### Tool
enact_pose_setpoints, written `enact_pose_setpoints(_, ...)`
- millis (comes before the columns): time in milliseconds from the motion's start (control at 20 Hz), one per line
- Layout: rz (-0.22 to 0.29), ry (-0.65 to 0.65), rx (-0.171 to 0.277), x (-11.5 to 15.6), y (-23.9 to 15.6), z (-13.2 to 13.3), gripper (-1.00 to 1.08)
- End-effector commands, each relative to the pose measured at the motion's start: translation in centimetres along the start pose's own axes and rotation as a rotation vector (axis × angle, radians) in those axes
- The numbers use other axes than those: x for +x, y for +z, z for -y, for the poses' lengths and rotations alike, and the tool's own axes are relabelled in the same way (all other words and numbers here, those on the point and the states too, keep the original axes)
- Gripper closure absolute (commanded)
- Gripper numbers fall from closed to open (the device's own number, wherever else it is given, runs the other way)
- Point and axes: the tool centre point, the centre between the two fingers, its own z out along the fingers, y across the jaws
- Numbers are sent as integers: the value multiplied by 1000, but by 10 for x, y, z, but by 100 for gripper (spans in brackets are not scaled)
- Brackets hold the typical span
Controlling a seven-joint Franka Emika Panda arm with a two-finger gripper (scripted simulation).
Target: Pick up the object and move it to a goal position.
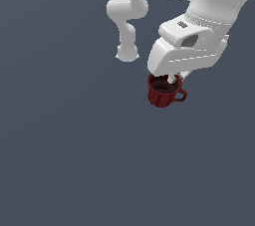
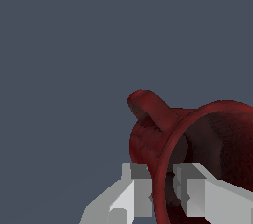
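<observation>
Seen from the exterior view, the mug (image 1: 163,92) hangs right under the tool (image 1: 172,78), tucked beneath the arm's (image 1: 199,31) white wrist housing. One finger dips inside the rim; handle sticks out toward that view's right. Mug reads as upright, maybe slightly tipped. Whether it's off the worktop (image 1: 60,160) I can't tell: no shadow, no contact cue.

Wrist view: the tool (image 2: 159,193) straddles the mug (image 2: 197,154) wall, one finger (image 2: 133,188) outside the ribbed side, the other (image 2: 207,196) inside the dark bowl. Both press the rim, so clamped on the mug wall. Handle (image 2: 150,109) points away from the fingers.

Progress, my read: grasp done. Left: carry to goal, release. No goal marker visible in either view, so remaining travel unknown.
</observation>
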Motion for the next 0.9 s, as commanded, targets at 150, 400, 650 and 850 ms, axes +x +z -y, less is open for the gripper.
enact_pose_setpoints(150,-2,1,0,10,-47,12,108)
enact_pose_setpoints(400,-2,1,-1,18,-77,19,108)
enact_pose_setpoints(650,-2,2,-1,23,-96,24,108)
enact_pose_setpoints(850,-2,2,-1,26,-106,27,108)
